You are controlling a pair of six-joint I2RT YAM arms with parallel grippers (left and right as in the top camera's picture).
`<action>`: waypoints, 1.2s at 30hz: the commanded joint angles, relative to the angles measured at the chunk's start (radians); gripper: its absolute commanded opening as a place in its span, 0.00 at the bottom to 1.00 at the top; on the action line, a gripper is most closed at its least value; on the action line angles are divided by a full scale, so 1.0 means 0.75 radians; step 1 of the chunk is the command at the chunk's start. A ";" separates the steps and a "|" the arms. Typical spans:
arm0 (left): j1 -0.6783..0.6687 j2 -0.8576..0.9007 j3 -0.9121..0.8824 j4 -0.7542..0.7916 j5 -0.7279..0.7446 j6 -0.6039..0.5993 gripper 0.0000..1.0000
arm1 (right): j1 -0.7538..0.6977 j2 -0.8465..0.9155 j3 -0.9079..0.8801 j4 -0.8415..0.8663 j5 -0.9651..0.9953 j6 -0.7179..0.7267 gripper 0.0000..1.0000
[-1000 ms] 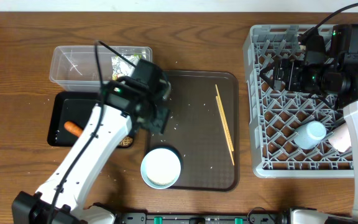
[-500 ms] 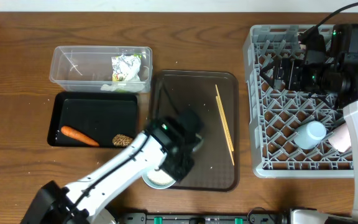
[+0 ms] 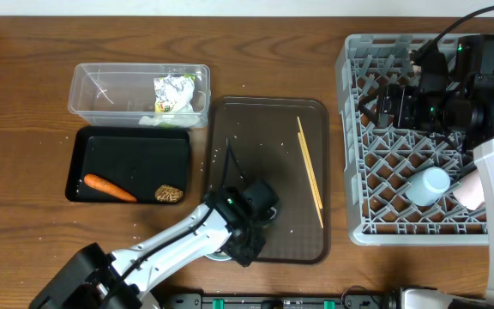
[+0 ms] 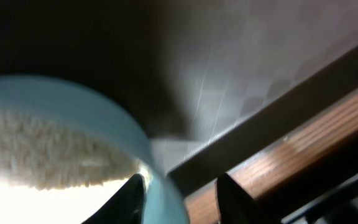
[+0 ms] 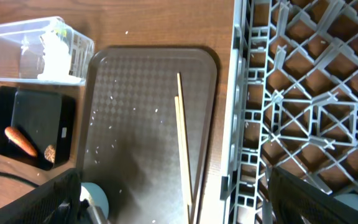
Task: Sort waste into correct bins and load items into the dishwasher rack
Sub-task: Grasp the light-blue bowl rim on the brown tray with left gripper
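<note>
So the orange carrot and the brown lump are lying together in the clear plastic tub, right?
Not quite. The carrot and the brown lump do lie together, but in the black tray, not the clear tub, which holds the wrapper. The overhead view shows it.

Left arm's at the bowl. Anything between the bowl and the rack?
Only the chopsticks, lying flat on the brown tray between the bowl and the rack. They sit low, so lifting the bowl over them should likely clear. Nothing else visible in the way.
</note>
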 commanded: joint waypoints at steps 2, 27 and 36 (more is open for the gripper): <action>-0.003 0.050 -0.007 0.027 0.013 -0.001 0.28 | 0.007 -0.001 -0.005 -0.025 -0.006 -0.013 0.88; 0.061 0.114 0.196 -0.152 -0.043 0.000 0.06 | 0.007 -0.001 -0.005 -0.068 -0.006 -0.013 0.84; 0.076 0.021 0.444 -0.284 -0.258 0.002 0.06 | 0.007 -0.001 -0.005 -0.059 -0.006 -0.013 0.84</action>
